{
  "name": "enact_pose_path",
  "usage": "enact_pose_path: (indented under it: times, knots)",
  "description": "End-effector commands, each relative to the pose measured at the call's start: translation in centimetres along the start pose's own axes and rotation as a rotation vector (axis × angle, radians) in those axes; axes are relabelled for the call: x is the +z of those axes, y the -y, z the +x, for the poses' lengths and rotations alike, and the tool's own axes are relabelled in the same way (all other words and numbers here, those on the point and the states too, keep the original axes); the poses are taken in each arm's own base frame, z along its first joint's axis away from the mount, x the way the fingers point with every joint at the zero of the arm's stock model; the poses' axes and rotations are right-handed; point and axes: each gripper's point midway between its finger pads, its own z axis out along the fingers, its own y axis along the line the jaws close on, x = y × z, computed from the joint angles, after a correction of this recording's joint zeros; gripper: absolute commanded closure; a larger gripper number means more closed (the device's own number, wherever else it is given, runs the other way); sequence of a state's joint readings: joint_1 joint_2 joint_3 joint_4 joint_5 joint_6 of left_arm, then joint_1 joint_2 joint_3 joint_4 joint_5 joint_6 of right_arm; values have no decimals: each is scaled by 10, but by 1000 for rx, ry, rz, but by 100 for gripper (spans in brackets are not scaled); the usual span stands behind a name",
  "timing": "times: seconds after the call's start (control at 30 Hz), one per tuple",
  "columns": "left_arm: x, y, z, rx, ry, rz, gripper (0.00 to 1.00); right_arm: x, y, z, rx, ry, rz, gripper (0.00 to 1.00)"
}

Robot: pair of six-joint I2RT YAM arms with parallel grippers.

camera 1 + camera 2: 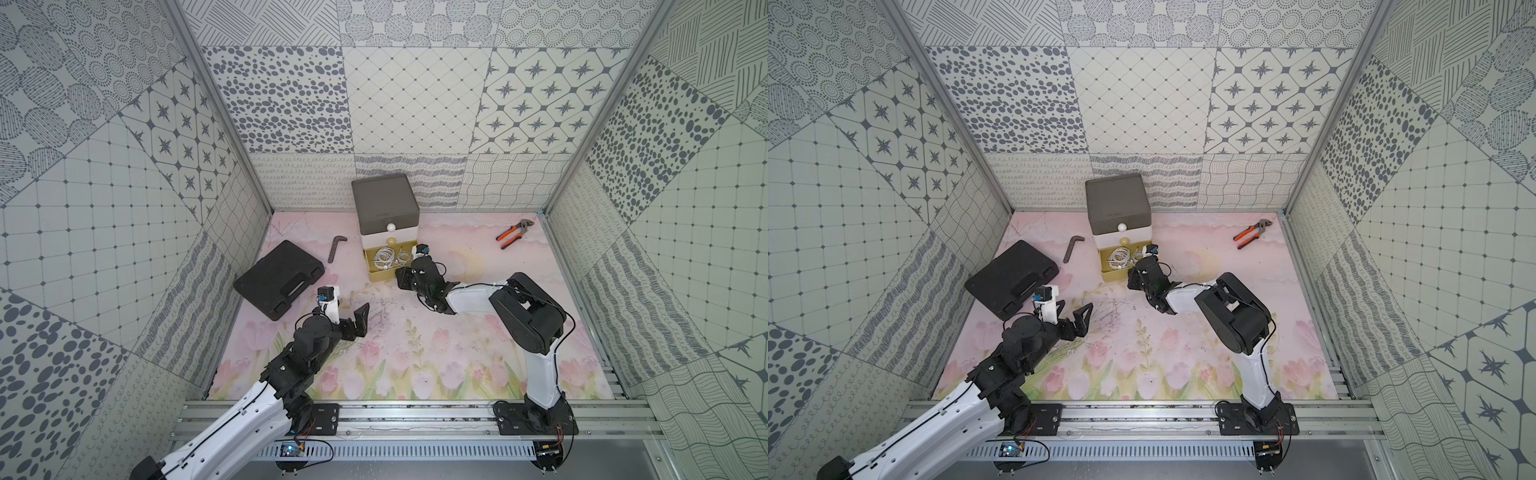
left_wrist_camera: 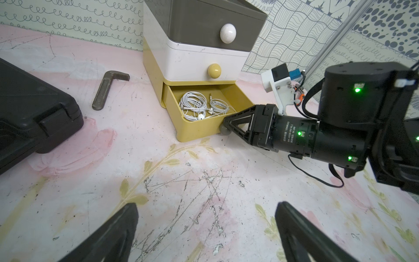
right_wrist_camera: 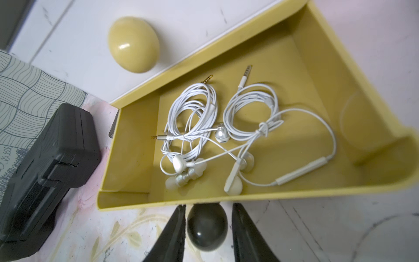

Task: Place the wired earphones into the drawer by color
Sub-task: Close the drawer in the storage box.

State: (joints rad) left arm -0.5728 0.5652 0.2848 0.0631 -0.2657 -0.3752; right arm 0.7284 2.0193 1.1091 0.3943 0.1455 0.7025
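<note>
Because the white earphones (image 3: 204, 131) lie in the open yellow drawer (image 3: 317, 68), your right gripper (image 3: 208, 206) brackets its dark knob (image 3: 206, 229), probably to close it; grip unclear. Left gripper (image 2: 207, 206) gapes empty.

Bright, soft, even light from above fills both top views, with only faint shadows on the counter (image 1: 415, 332). In the right wrist view the white earphones (image 3: 221, 133) are sharp, the glare-spotted dark knob (image 3: 206, 229) is blurred, and straight edges bow.
</note>
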Motion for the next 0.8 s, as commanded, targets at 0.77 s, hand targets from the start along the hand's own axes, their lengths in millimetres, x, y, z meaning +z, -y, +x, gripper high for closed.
enact_pose_path:
  times: [0.77]
  knots:
    - [1,-5,-3,1,23,-23,1,43,-5,-43,-7,165,-26,65]
